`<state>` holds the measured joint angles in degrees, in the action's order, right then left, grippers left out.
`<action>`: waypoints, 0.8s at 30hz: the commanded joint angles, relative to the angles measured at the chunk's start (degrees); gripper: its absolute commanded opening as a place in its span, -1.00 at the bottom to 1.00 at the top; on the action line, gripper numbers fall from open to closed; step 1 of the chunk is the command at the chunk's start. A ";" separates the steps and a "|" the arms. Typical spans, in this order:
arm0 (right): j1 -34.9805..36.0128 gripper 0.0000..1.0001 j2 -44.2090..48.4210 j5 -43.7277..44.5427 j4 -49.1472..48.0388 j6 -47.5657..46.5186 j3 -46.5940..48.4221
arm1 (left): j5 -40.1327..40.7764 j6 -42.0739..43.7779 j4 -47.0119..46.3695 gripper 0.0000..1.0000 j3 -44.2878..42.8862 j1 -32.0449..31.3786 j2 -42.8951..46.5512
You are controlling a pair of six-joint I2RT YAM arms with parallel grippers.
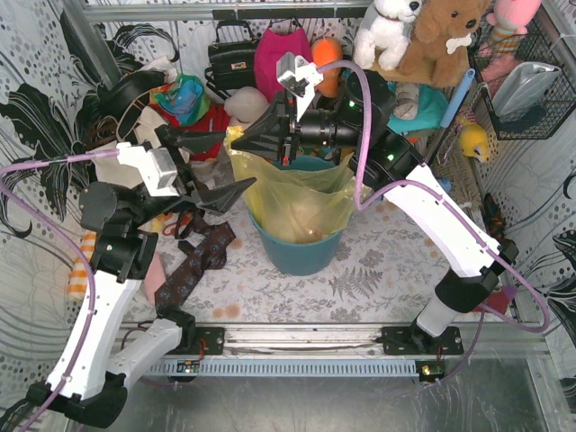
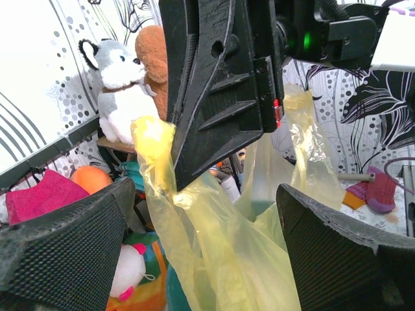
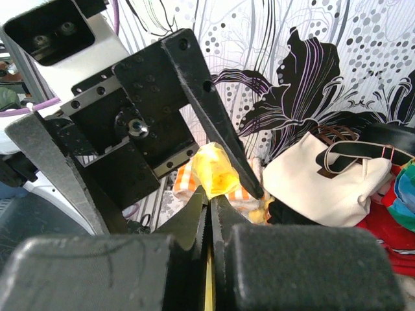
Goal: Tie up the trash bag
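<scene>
Right gripper [image 1: 239, 144] fingers [image 3: 189, 220]: pressed flat together, nipping a crumpled tab of the trash bag [image 1: 297, 200] at their tips.
Left gripper [image 1: 232, 164] fingers [image 2: 71, 240]: spread wide, one pad on each side of the lifted strip of bag; whether either pad touches the plastic cannot be told.
Right arm pose: reaches leftward across the mouth of the bin [image 1: 297, 256], its wrist roughly level and its fingertips pointing at the left gripper.
Left arm pose: elbow raised, forearm reaching in to the right, its open jaws facing the right gripper's tips at close range.
Bag position: it sits in the teal bin with its front edge pulled up above the rim. Its rear-left corner is pulled up into a taut, twisted strip that ends in the right gripper's pinch.
Bag material: thin translucent yellow-green film, creased and glossy.
Finger shapes: both grippers have black wedge-shaped fingers; the left pads have a fine woven texture.
Bin: round, smooth plastic.
Surroundings: a cream tote bag [image 3: 311, 184] with dark straps lies behind the left gripper. A grey-and-white plush husky [image 2: 120, 91] sits further back, and the table [image 1: 378, 270] has a fern-patterned cover.
</scene>
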<state>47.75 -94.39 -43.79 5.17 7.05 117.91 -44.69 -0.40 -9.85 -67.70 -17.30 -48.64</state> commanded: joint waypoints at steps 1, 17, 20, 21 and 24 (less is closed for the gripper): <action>0.53 -1.00 2.27 -1.65 -2.90 0.57 -0.78 | -1.08 1.63 -7.65 1.00 1.20 -0.01 -1.65; 0.59 -1.00 3.13 -0.81 -3.38 0.25 -1.95 | -8.33 -2.23 -9.17 -0.79 -0.18 0.34 -6.62; 0.59 -1.00 3.27 -0.44 -3.55 0.09 -2.15 | -9.87 -3.00 -9.25 -0.87 0.42 0.38 -7.05; 0.59 -1.00 3.26 -0.23 -3.65 0.14 -2.12 | -10.09 -3.57 -9.67 -0.84 0.83 0.35 -7.14; 0.58 -1.00 3.26 -0.02 -4.24 0.24 -2.02 | -11.15 -5.02 -11.28 -0.78 2.58 0.40 -7.27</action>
<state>47.94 -93.49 -43.92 4.64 7.05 115.96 -52.69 -3.25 -17.76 -66.46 -17.19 -55.70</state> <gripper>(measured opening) 0.003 0.100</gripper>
